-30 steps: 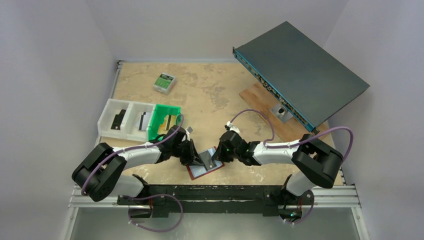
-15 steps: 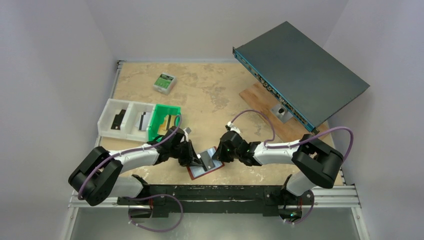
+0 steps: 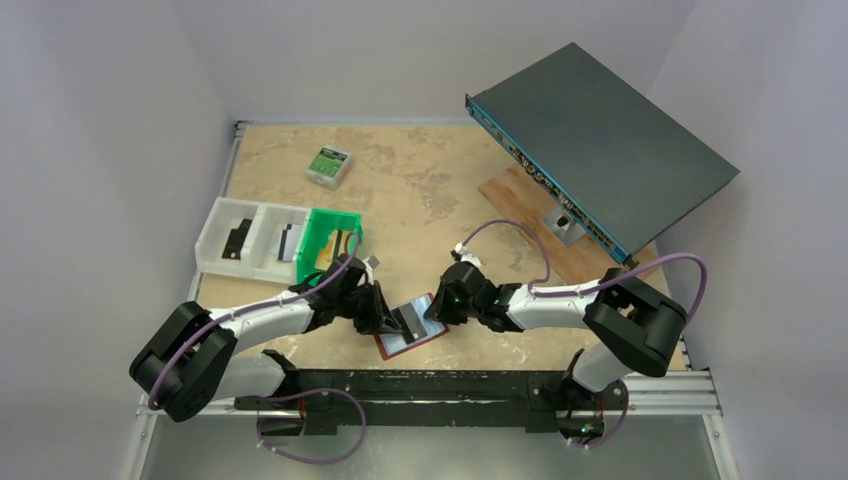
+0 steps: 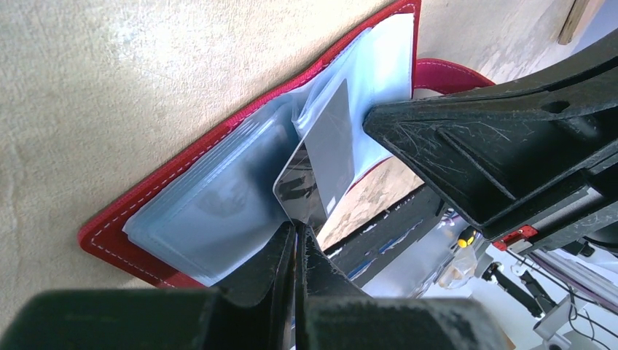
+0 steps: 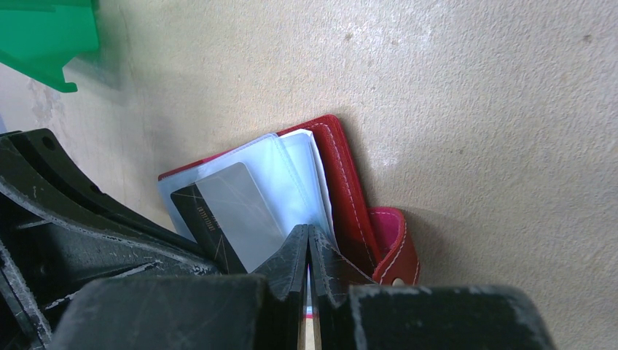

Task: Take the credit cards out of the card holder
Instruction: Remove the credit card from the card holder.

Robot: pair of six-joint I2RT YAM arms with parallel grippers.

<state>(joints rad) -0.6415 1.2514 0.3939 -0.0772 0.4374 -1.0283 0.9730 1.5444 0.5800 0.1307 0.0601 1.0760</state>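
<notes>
- Card holder (image 3: 405,340) is lying open and flat on the table (image 3: 430,180), close to the near edge and between the two arms; its pale blue pockets (image 4: 218,204) are fanning upward from the red cover.
- One credit card (image 4: 329,153), grey with a dark band, is sticking partway out of a pocket and tilting up off the stack. Whether more cards are sitting in the other pockets cannot be told.
- Left gripper (image 4: 295,244) is pinching the free corner of that card with its jaws closed, so the card looks to be sliding out along the pocket mouth.
- Right gripper (image 5: 308,248) is also closed, nipping the pocket leaves at the opposite side. This is probably anchoring the holder so that it is not travelling with the card.
- The two sets of fingers are working very near each other over the holder, so room there is tight; pulling leftward, away from the right fingers, seems the safest line.
- The green bin (image 3: 328,240) and the white tray (image 3: 250,238) are standing near, behind the left arm.
- A small box (image 3: 329,165) and a dark flat unit (image 3: 600,140) on a wooden board (image 3: 515,195) are sitting well apart, farther back.
</notes>
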